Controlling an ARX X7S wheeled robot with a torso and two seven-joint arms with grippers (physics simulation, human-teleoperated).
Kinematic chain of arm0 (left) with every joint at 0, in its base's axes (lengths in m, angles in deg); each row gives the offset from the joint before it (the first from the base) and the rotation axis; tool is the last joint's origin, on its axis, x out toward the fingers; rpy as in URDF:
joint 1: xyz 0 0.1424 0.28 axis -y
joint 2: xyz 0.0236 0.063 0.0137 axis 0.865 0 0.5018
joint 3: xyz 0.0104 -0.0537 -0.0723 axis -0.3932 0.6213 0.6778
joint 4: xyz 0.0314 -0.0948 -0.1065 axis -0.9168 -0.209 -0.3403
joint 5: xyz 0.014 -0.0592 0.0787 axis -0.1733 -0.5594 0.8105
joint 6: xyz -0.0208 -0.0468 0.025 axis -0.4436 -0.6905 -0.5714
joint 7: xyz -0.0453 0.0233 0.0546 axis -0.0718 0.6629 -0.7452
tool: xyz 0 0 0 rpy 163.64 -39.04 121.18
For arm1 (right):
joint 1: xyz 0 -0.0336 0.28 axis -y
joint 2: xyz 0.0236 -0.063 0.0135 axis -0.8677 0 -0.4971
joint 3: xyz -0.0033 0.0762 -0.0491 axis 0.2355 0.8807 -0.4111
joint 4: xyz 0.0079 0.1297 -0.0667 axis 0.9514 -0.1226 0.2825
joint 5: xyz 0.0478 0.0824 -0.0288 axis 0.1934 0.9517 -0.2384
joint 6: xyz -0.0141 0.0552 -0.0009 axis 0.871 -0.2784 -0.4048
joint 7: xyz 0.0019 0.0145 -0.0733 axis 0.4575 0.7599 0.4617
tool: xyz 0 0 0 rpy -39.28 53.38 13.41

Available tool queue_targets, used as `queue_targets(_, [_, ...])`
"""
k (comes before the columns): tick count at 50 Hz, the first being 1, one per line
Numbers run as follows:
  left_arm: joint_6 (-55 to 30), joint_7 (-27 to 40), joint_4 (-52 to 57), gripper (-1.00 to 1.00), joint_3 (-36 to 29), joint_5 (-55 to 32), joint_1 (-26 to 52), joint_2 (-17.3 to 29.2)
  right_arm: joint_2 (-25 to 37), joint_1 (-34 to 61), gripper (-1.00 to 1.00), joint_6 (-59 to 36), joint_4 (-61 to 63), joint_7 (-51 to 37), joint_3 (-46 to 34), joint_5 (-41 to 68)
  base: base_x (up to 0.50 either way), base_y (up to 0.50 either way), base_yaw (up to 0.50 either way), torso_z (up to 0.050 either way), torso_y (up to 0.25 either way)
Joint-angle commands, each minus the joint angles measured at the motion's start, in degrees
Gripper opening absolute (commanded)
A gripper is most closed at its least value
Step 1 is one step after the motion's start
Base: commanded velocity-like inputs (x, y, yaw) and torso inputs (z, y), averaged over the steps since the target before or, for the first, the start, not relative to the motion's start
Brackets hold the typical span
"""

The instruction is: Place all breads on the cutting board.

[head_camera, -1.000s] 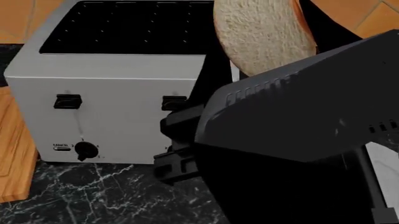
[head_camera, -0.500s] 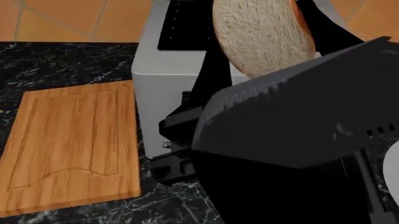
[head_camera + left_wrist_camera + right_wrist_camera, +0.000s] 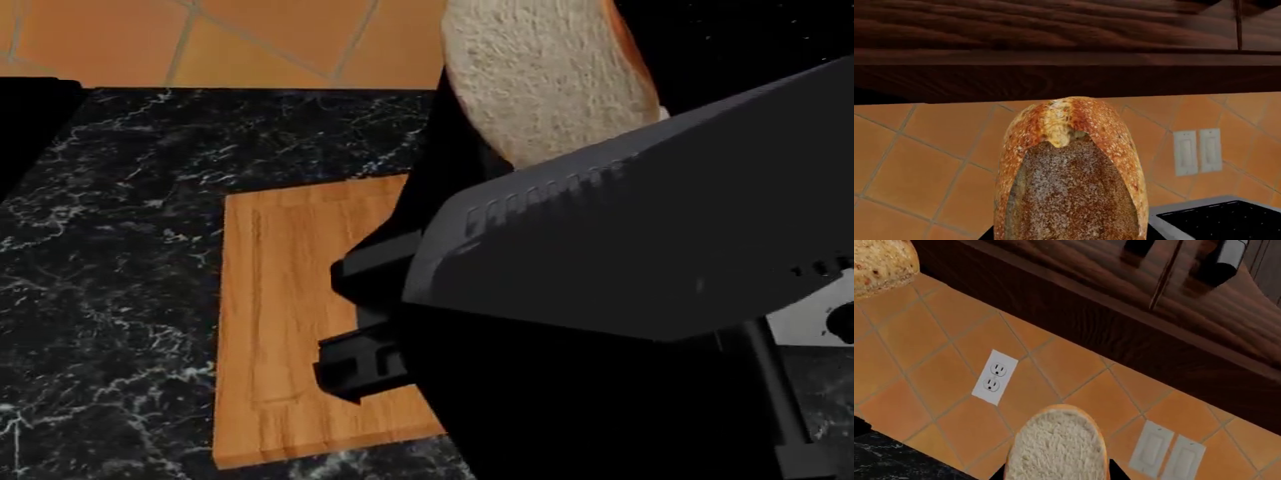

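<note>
In the left wrist view, the large golden-brown crusty loaf point(image 3: 1071, 175) stands upright in my left gripper point(image 3: 1071, 236), raised in front of the tiled wall. Only dark slivers of the fingers point(image 3: 989, 234) show beside it. My right gripper point(image 3: 1057, 474) is shut on the pale round slice point(image 3: 1057, 445), with a black finger on each side. In the head view this slice point(image 3: 547, 70) sits high above my dark right arm point(image 3: 627, 300). The wooden cutting board point(image 3: 294, 330) lies on the black marble counter, below and left of that arm and partly hidden by it. The loaf point(image 3: 881, 262) also shows in the right wrist view.
A grey toaster point(image 3: 1214, 220) stands beside the loaf, and a sliver of it point(image 3: 817, 315) shows at the head view's right edge. A dark object point(image 3: 30, 120) sits at the counter's far left. Orange wall tiles, outlets point(image 3: 994, 377) and dark wooden cabinets point(image 3: 1054, 45) lie behind.
The head view has swung left. The toaster slid out to the right and the cutting board came to the middle. The slice stays in my right gripper.
</note>
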Motion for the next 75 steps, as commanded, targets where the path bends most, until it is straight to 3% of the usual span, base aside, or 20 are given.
queue_targets(1, [0.90,-0.78,0.06,-1.00,0.91,0.25,-0.27,-1.07,-0.76,-0.13,-1.00,-1.09,0.50,1.60,1.53,-1.12,0.00,0.47,0.00,0.000,0.000])
queue_targets(9, [0.71,-0.43,-0.04,-1.00,0.68,-0.11,-0.06,-0.96,1.08,-2.16,-1.00,0.82,-0.28,1.57,2.45,-1.73,0.00,0.06,0.00,0.000,0.000])
queue_targets(21, [0.86,-0.19,0.00,-1.00,0.68,0.01,-0.11,-0.95,1.00,-1.09,-1.00,0.05,-0.64,0.54,1.92,-0.98,0.48,-0.26,0.00,0.000,0.001])
queue_targets(43, [1.05,0.02,0.10,-1.00,0.65,0.31,-0.15,-0.90,-3.46,2.54,-1.00,-2.40,-2.42,-0.38,-1.09,2.31,0.41,0.06,0.00,0.000,0.001])
queue_targets(47, [0.99,-0.03,0.14,-1.00,0.60,0.48,-0.09,-0.88,-4.43,5.71,-1.00,-1.68,-3.01,-0.28,-1.38,8.87,0.00,0.00,0.00,0.000,0.000])
queue_targets(55, [1.18,-0.25,0.22,-1.00,0.70,0.74,-0.21,-0.91,-5.77,10.08,-1.00,0.03,-9.18,9.08,1.22,18.36,0.00,0.00,0.00,0.000,0.000])
queue_targets(63, [1.19,0.13,0.09,-1.00,0.58,0.25,-0.16,-0.86,-8.30,19.11,-1.00,-5.56,-18.67,14.56,-0.54,27.34,0.00,0.00,0.00,0.000,0.001])
queue_targets(70, [1.24,0.66,-0.08,-1.00,0.46,-0.41,-0.12,-0.81,-11.63,19.18,-1.00,-7.88,-27.04,21.75,-1.33,28.62,0.00,0.00,0.00,0.000,0.000])
queue_targets(75, [1.21,0.75,-0.13,-1.00,0.39,-0.64,-0.06,-0.78,-15.32,15.51,-1.00,-14.02,-34.38,30.27,-4.64,20.72,0.00,0.00,0.00,0.000,0.000])
